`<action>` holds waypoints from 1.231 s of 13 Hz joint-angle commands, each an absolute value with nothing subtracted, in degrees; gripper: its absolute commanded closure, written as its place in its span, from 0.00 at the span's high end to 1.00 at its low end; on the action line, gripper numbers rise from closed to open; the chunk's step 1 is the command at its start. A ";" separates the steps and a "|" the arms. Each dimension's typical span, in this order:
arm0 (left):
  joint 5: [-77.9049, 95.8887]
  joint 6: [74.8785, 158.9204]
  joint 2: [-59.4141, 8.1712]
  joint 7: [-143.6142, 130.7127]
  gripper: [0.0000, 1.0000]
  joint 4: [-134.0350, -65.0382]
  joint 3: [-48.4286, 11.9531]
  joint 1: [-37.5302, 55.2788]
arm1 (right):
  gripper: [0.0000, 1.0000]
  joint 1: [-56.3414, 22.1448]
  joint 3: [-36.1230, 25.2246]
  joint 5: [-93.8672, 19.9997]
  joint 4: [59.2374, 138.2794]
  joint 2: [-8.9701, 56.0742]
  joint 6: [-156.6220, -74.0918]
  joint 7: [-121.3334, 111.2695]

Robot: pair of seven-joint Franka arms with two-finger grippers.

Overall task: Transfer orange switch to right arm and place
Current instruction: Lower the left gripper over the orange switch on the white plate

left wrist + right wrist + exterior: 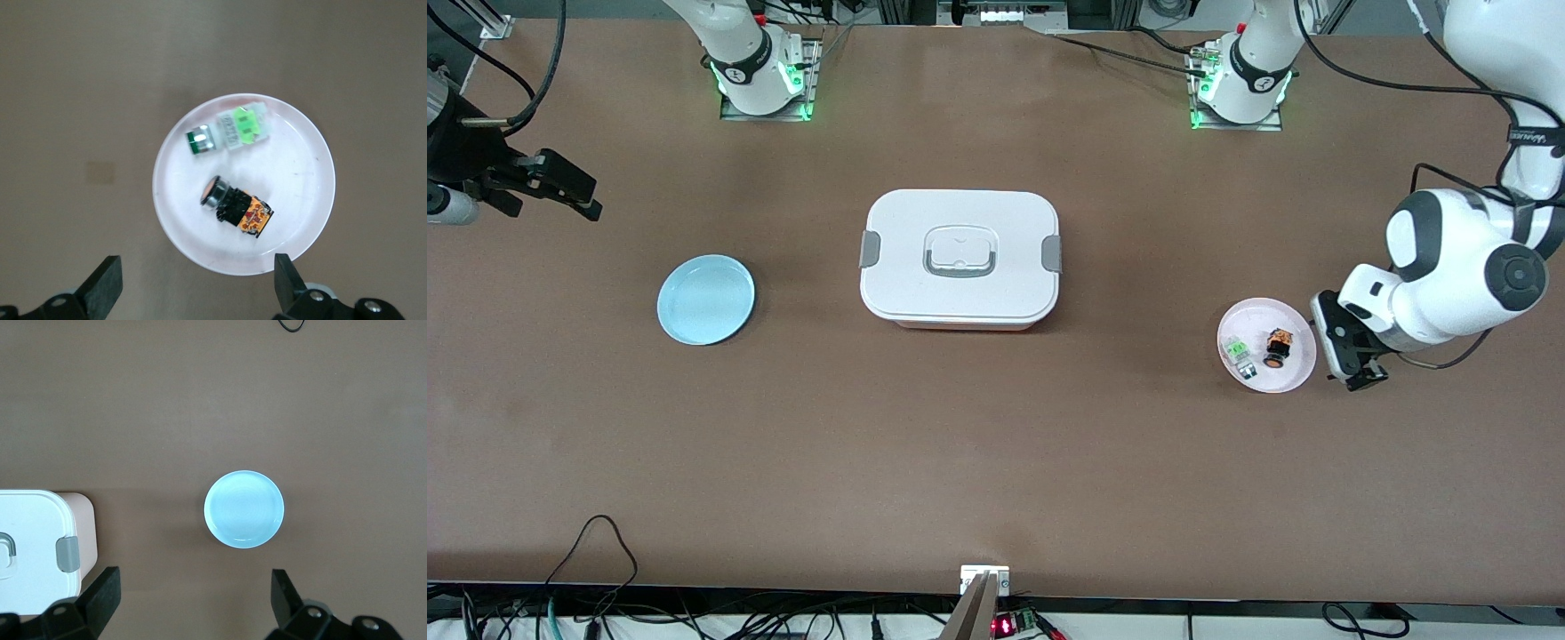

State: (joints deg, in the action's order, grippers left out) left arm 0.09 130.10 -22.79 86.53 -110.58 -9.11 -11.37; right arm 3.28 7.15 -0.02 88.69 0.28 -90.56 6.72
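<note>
The orange switch (pixel 1278 347) lies on its side on a pale pink plate (pixel 1296 373) toward the left arm's end of the table. In the left wrist view the switch (pixel 237 207) shows its black body, round face and orange rear. My left gripper (pixel 1352 360) hangs open and empty over the plate's edge; in its own view the left gripper (pixel 197 273) has its jaws wide apart, clear of the switch. My right gripper (pixel 560 188) is up over the right arm's end of the table, and in its own view the right gripper (pixel 193 583) is open and empty.
A small clear-grey part with a green label (pixel 1239 353) lies beside the switch on the pink plate (pixel 293 173). A light blue plate (pixel 706 299) sits toward the right arm's end. A white lidded box (pixel 960 258) stands mid-table.
</note>
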 commanded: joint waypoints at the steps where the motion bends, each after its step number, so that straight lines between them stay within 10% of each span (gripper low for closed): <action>1: -0.70 135.15 -24.42 95.68 1.00 -113.98 -9.49 -11.34 | 1.00 3.52 6.86 -1.14 89.82 -0.53 -91.23 6.77; 13: 0.00 146.33 -29.44 107.14 1.00 -118.65 -9.49 -10.81 | 1.00 3.60 6.50 -1.14 89.91 -0.70 -90.44 7.03; 16: 0.00 146.69 -29.88 107.14 0.63 -118.65 -9.49 -10.81 | 1.00 3.52 6.50 -1.14 89.91 -0.70 -90.44 7.03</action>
State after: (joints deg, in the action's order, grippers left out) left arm 0.08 145.83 -29.88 105.88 -118.28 -9.46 -10.87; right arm 3.30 6.60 -0.06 89.11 0.28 -90.55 6.72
